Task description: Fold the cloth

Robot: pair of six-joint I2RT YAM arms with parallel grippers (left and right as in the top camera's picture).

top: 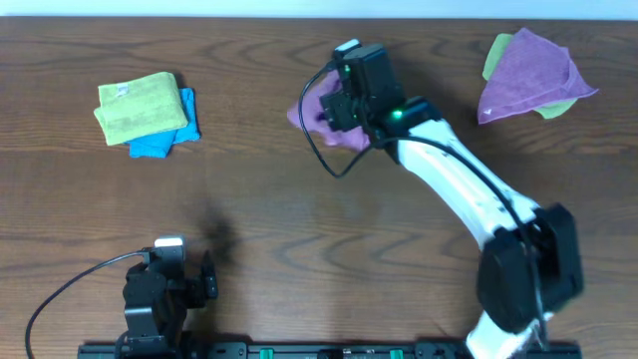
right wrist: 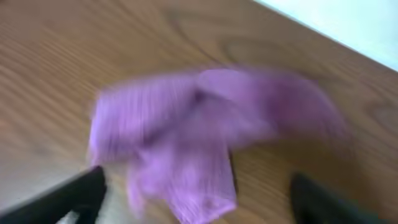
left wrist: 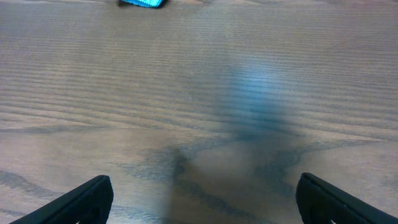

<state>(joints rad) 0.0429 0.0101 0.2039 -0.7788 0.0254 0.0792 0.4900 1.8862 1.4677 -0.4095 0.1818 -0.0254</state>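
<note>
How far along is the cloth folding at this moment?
Done: no neat fold shows; the pinkish-purple microfibre cloth is falling, bunched and creased, towards the brown wooden table. In hand: nothing; the right gripper hangs open above it, the left gripper sits open over bare wood. Left: flatten it and make the folds.

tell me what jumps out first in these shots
The right arm reaches across the table, the right pincer spread open above the crumpled pinkish-purple cloth at the far middle. A folded yellow-green towel on a blue one sits far left, and a violet towel lies far right. The left pincer is parked open near the front edge.
</note>
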